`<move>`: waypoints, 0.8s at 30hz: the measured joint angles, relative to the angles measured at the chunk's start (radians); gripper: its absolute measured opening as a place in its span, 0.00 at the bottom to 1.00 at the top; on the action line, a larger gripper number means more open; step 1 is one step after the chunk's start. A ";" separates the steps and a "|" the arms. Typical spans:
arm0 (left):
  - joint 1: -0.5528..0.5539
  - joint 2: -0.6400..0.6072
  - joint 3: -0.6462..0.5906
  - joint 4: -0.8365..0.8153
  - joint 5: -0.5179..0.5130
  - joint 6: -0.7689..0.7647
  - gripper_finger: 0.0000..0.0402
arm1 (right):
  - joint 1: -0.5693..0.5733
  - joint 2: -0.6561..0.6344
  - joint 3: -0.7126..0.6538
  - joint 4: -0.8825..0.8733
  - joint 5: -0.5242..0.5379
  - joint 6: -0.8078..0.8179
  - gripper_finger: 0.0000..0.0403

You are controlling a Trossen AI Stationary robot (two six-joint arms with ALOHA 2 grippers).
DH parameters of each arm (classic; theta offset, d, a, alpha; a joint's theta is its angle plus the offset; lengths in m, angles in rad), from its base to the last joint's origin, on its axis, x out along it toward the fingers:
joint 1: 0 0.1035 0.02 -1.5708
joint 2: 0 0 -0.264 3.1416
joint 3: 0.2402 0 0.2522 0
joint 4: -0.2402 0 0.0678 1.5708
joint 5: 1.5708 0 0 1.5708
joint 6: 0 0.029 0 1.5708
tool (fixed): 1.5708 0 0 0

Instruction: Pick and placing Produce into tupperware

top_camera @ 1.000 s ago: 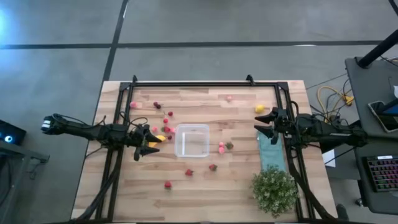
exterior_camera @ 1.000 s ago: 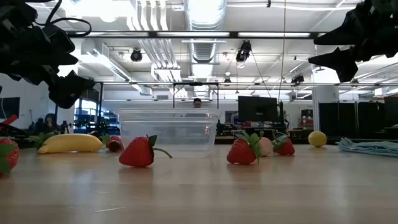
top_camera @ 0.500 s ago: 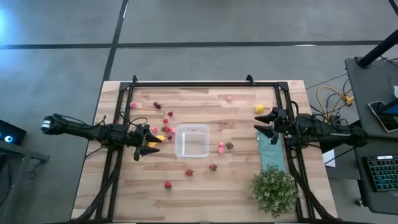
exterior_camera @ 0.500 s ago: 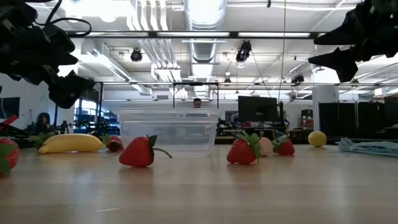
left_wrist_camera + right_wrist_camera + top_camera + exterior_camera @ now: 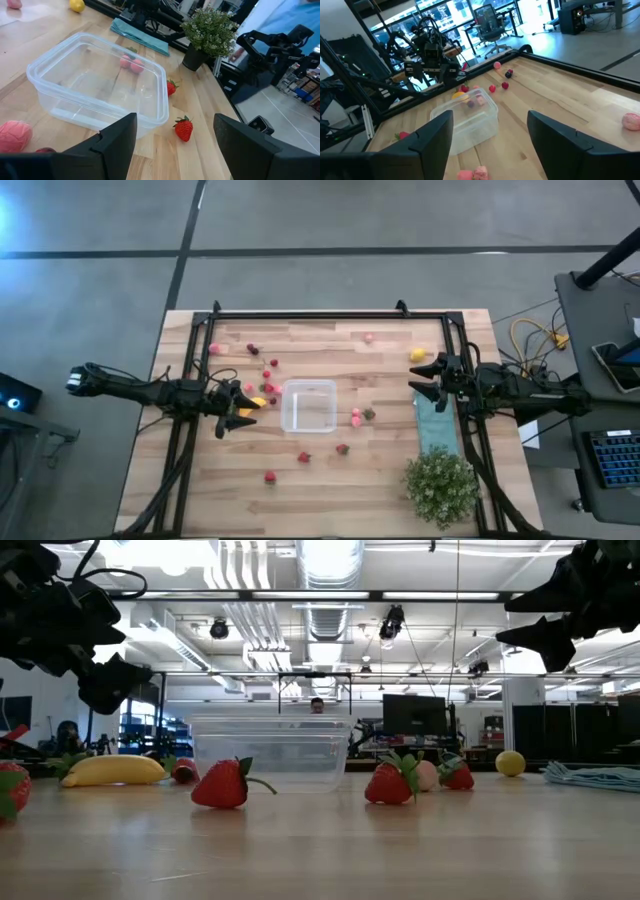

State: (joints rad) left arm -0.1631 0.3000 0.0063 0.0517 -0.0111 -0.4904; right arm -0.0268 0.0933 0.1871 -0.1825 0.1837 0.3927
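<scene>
Left gripper (image 5: 232,411): fingers spread wide, nothing between them; held above the table just left of the tupperware, over the curved yellow piece.
Right gripper (image 5: 426,378): fingers wide apart and empty; raised over the table's right side, near the lemon and above the teal cloth's far end.
Tupperware (image 5: 308,406): clear box at the table's middle, upright, empty.
Curved yellow piece (image 5: 258,402): on the table just left of the box.
Lemon (image 5: 417,354): right of the box, well apart from it.
Berries: a cluster (image 5: 268,375) left of the box, three (image 5: 361,416) just beside its right wall, three strawberries (image 5: 304,457) scattered nearer the front edge.
Teal cloth (image 5: 437,425): flat along the right edge.
Green plant (image 5: 440,486): front right corner.
</scene>
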 joint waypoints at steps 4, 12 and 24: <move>0.000 0.000 0.000 0.000 0.000 0.000 0.62 | 0.000 0.000 0.000 0.000 0.000 0.000 0.61; 0.000 0.000 0.000 0.000 0.000 0.000 0.62 | 0.000 0.000 0.000 0.000 0.000 0.000 0.62; 0.000 0.000 0.000 0.000 0.000 0.000 0.62 | 0.000 0.000 0.000 0.000 0.000 0.000 0.62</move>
State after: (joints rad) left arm -0.1633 0.2998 0.0063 0.0518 -0.0109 -0.4905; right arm -0.0265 0.0933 0.1871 -0.1829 0.1837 0.3927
